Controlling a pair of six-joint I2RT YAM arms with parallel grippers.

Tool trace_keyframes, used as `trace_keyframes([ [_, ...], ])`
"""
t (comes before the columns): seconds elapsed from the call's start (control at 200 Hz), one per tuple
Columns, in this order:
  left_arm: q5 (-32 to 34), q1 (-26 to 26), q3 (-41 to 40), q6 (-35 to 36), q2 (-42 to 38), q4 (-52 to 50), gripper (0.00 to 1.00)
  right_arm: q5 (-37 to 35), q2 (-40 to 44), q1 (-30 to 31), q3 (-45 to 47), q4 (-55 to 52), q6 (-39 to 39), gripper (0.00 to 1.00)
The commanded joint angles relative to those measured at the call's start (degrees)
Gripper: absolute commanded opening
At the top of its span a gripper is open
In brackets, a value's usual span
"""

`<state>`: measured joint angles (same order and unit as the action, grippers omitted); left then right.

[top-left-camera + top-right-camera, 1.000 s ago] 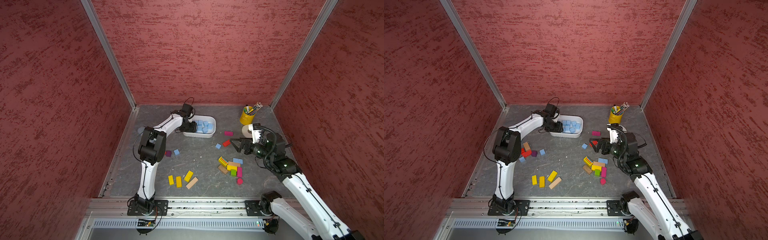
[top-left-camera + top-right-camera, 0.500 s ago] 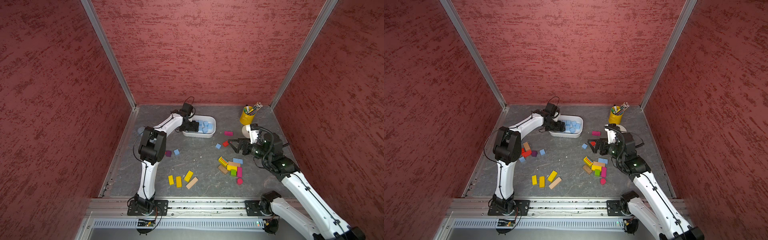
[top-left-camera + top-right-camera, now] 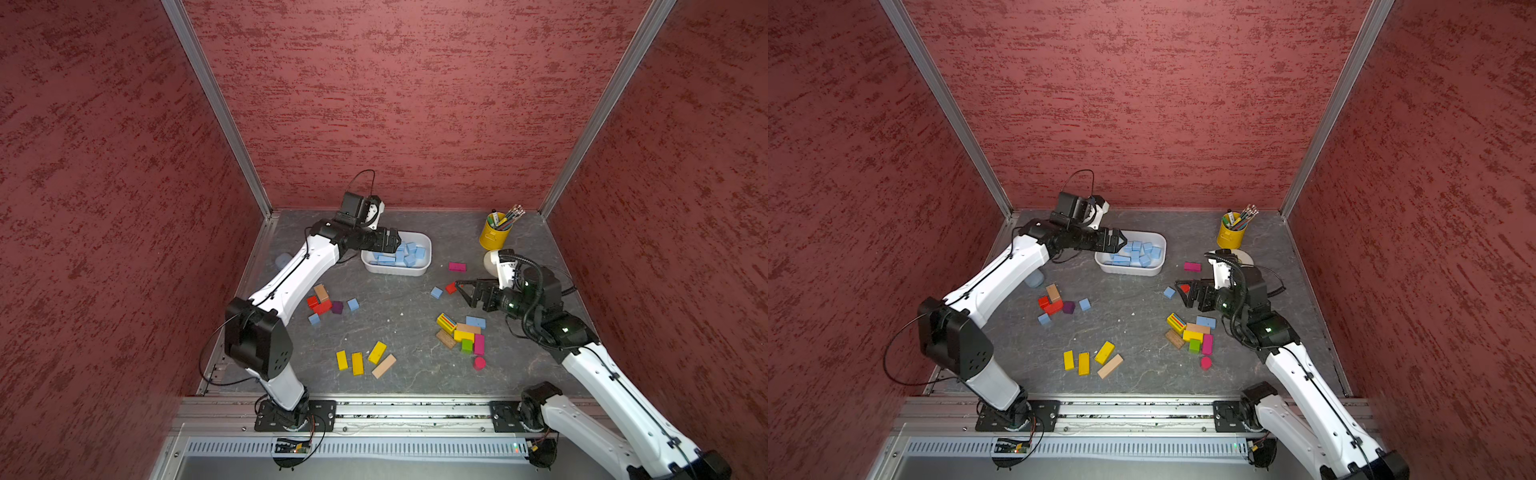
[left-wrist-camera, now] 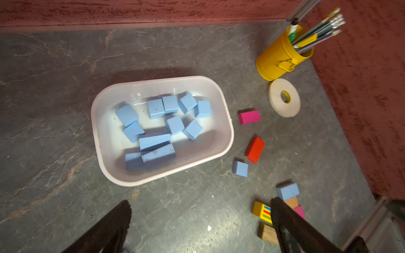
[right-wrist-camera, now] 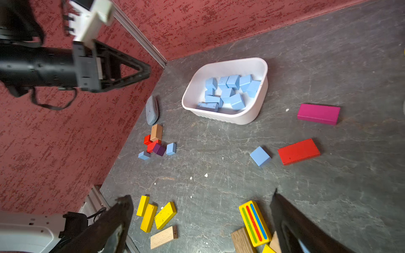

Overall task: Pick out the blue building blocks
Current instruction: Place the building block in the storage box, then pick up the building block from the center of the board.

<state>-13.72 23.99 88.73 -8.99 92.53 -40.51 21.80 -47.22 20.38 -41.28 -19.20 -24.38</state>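
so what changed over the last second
The left gripper opened above the tray and is empty now. The earlier pictures are too small to tell whether it dropped anything. The right gripper, open throughout, edged toward the blue cube beside the red block. Everything else stayed put.

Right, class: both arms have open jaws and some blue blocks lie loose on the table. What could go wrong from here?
The loose blue cube lies close beside a red brick; the right jaws, wide open, may nudge or catch that too.
A blue brick sits at the edge of the mixed pile; lifting it could drag neighbours.
The left jaws hang over the white tub and might knock it.
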Motion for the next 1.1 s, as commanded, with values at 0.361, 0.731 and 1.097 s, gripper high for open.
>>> trace_keyframes([
  [0.361, -4.0, 1.0, -19.4, 3.0, -21.3, 5.2, 1.00, -7.8, -0.6, 1.3, -2.5, -7.7, -1.6, 0.99],
  [0.731, -5.2, 1.7, -25.9, 8.5, -33.6, 2.3, 1.00, -14.3, -3.1, 1.5, -2.5, -14.7, -4.1, 0.99],
  [1.097, -7.6, 1.8, -29.7, 13.8, -39.5, 1.3, 0.99, -20.9, -5.6, 2.0, -1.6, -19.6, -5.6, 0.99],
])
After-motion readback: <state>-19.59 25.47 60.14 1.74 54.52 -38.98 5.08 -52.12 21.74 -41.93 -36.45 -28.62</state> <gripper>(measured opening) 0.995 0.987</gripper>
